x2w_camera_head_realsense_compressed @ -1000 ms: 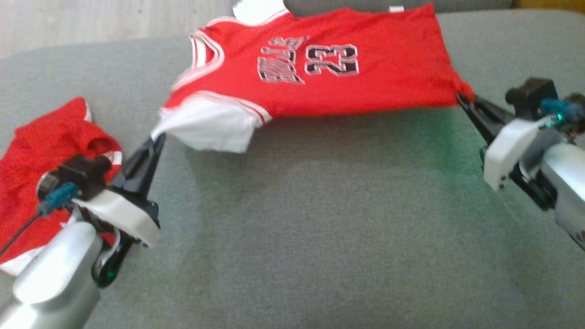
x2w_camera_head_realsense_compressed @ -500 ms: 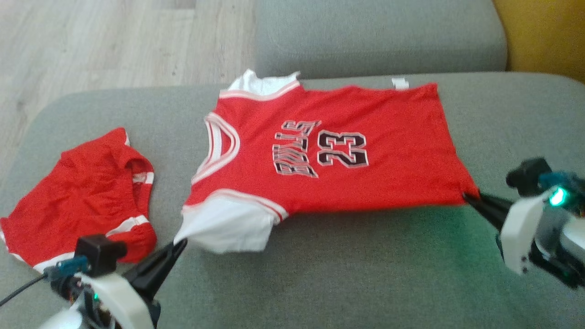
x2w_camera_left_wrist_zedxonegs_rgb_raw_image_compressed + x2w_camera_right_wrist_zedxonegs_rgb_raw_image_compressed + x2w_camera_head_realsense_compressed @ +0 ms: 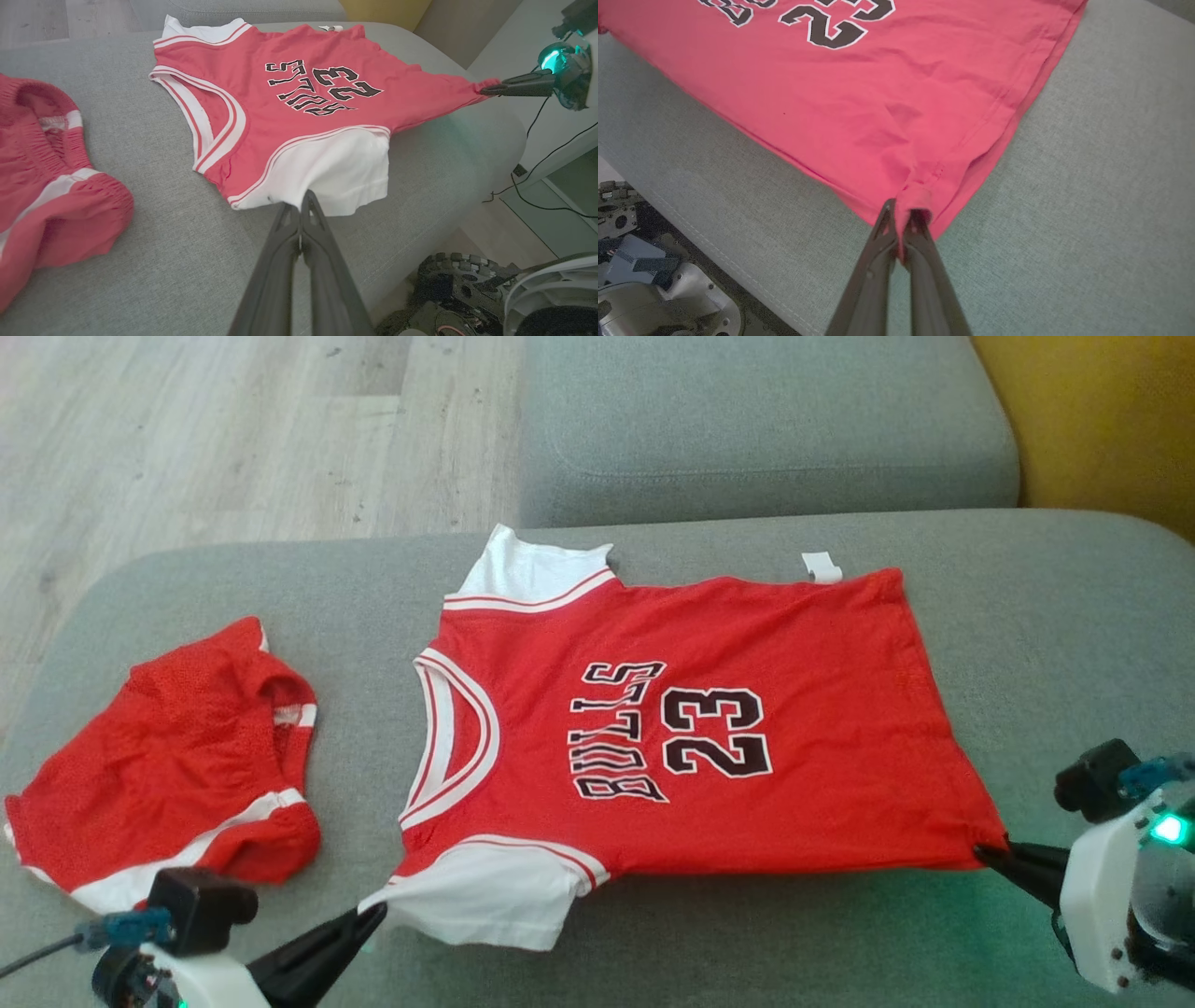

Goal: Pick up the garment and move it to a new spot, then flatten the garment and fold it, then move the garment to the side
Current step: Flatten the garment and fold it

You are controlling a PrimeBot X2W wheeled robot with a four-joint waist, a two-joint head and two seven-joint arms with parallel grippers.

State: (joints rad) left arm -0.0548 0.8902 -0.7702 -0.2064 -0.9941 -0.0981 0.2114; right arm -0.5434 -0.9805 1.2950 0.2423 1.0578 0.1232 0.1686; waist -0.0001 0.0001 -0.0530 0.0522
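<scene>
Head view: we record the red jersey (image 3: pixel 691 737) spread print-up on the grey sofa cushion (image 3: pixel 653 957). Its collar points to the robot's left and its hem to the right, so its long axis runs side to side across the robot's front. The far edge lies close to the back cushion (image 3: pixel 766 439).

The left gripper (image 3: pixel 373 912) is clamped on the near white sleeve (image 3: pixel 485 907), fingers pressed together with cloth between the tips. The right gripper (image 3: pixel 988 852) is likewise clamped, on the near hem corner (image 3: pixel 920 196); the right wrist view shows red fabric bunched between its closed fingers. The whole garment lies forward of both grippers. Each arm holds its own end of the near edge, so neither is nearer to the whole.

We judge the near edge to be drawn taut between the two holds and slightly raised, going by the shadow beneath it. The body of the jersey looks mostly flat, with light creasing toward the hem.

A pair of red shorts (image 3: pixel 177 765) lies crumpled on the cushion just left of the jersey, apart from it.

In our judgement flattening is nearly done. The coming fold depends on both grippers carrying the near edge evenly away from the robot, square to the long axis.
</scene>
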